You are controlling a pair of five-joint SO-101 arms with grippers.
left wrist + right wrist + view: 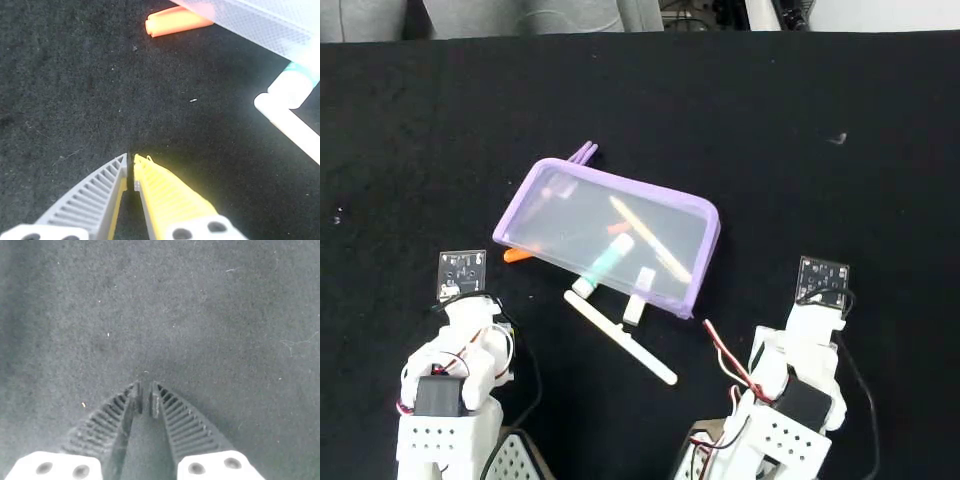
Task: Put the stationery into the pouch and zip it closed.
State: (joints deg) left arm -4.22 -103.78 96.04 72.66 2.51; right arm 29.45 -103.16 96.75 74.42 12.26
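The left gripper (131,159) is seen w/ its grey and yellow jaws pressed together on nothing. The right gripper (145,387) is likewise drawn together bar a sliver, nothing held, w/ black cloth-covered table (820,150) ahead of it. No item is gripped yet, so the task is judged barely begun.

The purple-trimmed translucent plastic pouch (560,215) lies ahead of both grippers, btw. the two arms and nearer the left one. A stubby orange marker (175,21) lies just ahead of the left gripper, its far end hidden at the pouch edge. A white tube w/ a teal band (603,268) and a short white stick (639,296) poke out from the pouch's near edge. A long white plastic pen (620,338) lies wholly outside, just beside them, ahead-right of the left gripper. A thin yellow pencil (650,238) is seen through the pouch wall (inside or under it cannot be told).

Risks:
- **Pouch:** it looks light and is unanchored, so it is likely to be shoved away if an item is pushed at it w/o the other gripper pinning it.
- **Pen:** it is thin and round, so it may be rolled or squirted out by an off-centre pinch.
- **Near edge:** it is crowded, so neighbours could be knocked.
- **Zip:** the purple zip pull (583,152) sits at the far corner, a long reach. The zip may be jammed if ends are left sticking out.
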